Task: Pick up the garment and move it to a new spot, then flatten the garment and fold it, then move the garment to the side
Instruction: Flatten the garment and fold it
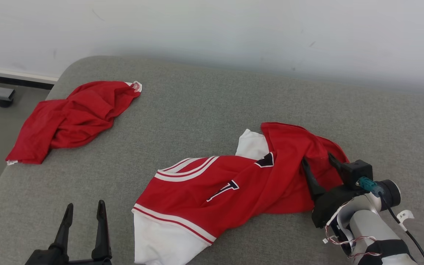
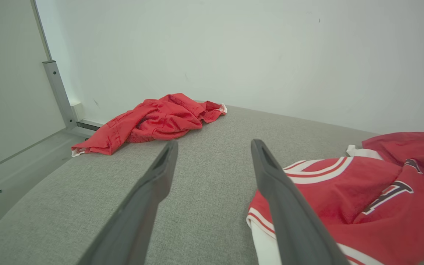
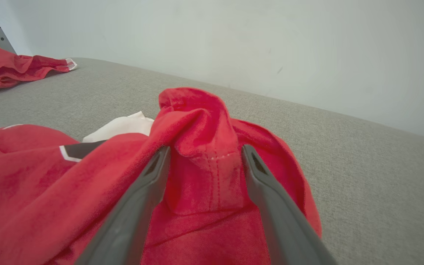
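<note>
straddling a hump of cloth, is it, the right gripper [image 3: 205, 149]? (first)

yes. its two long dark fingers [image 3: 142, 198] are spread wide, and a raised fold of the garment [image 1: 197, 195] stands between them, red cloth against both inner faces. whether they press on that fold i cannot tell. (second)

where does the garment lie as a whole? (first)

on the grey cushion [image 1: 204, 103], toward the near right. in the head view it runs from the right gripper's tips leftward and nearer, ending in a white panel at the near edge, close to the left gripper [image 1: 85, 203]. (second)

and the left one? (first)

fingers apart, above bare grey cushion, with the garment's striped hem near its right finger. (second)

what does the cloth look like? (first)

soft, matte, slightly fuzzy up close, with a line of stitching on the raised fold. red body, white panels, red-and-white striped trim, dark letters edged in white. it is crumpled and twisted. (second)

the surface under it? (first)

coarse woven grey upholstery with a rounded corner, set against a pale wall [image 1: 212, 29]. a second red garment [image 1: 72, 117], bunched up, lies at the far left corner, well apart. (second)
</note>
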You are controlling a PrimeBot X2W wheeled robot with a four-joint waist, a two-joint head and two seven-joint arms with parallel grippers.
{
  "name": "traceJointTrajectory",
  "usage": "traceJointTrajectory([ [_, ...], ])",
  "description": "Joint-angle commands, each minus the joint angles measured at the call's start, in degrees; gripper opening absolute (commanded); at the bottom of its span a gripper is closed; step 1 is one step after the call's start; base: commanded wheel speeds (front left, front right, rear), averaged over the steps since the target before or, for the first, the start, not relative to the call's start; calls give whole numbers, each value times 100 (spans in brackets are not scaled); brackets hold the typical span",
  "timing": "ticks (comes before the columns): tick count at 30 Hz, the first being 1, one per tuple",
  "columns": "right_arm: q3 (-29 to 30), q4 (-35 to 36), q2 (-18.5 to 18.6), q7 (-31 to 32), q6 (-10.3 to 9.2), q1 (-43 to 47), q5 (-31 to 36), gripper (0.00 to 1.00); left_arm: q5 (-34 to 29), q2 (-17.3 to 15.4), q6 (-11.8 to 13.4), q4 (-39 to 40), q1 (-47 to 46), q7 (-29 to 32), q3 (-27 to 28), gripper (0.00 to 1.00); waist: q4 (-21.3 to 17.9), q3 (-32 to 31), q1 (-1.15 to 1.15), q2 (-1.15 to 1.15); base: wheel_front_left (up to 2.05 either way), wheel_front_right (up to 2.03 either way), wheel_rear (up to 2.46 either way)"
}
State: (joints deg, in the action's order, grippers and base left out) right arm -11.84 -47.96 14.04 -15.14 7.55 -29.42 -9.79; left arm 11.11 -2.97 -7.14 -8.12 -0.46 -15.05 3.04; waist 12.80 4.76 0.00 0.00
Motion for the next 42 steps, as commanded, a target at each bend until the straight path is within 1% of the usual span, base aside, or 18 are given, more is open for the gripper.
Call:
traceJointTrajectory([
  [1,-25,-18,-9,1,-13,-21,-29,48,51,13,-29,-7,-65,-18,-13,100,71,70,0,0,0,0,0],
  [2,-48,-23,-9,0,-13,-62,-44,0,68,13,-31,-9,-76,-18,-26,100,78,77,0,0,0,0,0],
  [5,-74,56,12,0,-13,-126,-103,0,104,13,-25,-38,-47,-18,-35,100,31,66,0,0,0,0,0],
  [9,-34,387,89,0,-13,29,-171,0,123,12,7,-98,68,-18,-40,100,-144,-60,0,0,0,0,0],
  [18,10,1713,501,1,-13,886,-387,0,187,12,58,-179,332,-18,20,100,-756,-358,0,0,0,0,0],
  [23,30,2353,754,32,-13,1521,-785,0,222,12,80,-204,358,-18,-1,100,-1019,-315,0,0,0,0,0],
  [24,98,2630,848,102,-13,1763,-976,0,234,12,86,-208,345,-18,1,100,-1084,-280,0,0,0,0,0],
  [25,116,2764,879,166,-13,1925,-1050,0,237,13,86,-217,337,-18,-6,100,-1109,-265,0,0,0,0,0],
  [28,292,3137,900,378,-13,2408,-1188,0,237,12,86,-232,313,-18,2,100,-1157,-232,0,0,0,0,0],
  [31,535,3350,704,582,-13,2853,-1471,0,239,11,81,-250,310,-18,7,100,-1172,-227,0,0,0,0,0],
  [33,602,3453,645,636,-13,3033,-1525,0,242,12,76,-269,318,-18,10,100,-1176,-233,0,0,0,0,0],
  [34,633,3491,595,635,-13,3102,-1529,55,239,12,74,-279,325,-18,13,100,-1179,-240,0,0,0,0,0],
  [35,641,3524,541,662,-13,3185,-1499,100,236,11,71,-291,332,-18,18,100,-1180,-255,0,0,0,0,0],
  [42,754,3635,419,489,-13,3331,-1196,100,190,12,54,-324,384,-18,73,100,-1181,-345,0,0,0,0,0],
])
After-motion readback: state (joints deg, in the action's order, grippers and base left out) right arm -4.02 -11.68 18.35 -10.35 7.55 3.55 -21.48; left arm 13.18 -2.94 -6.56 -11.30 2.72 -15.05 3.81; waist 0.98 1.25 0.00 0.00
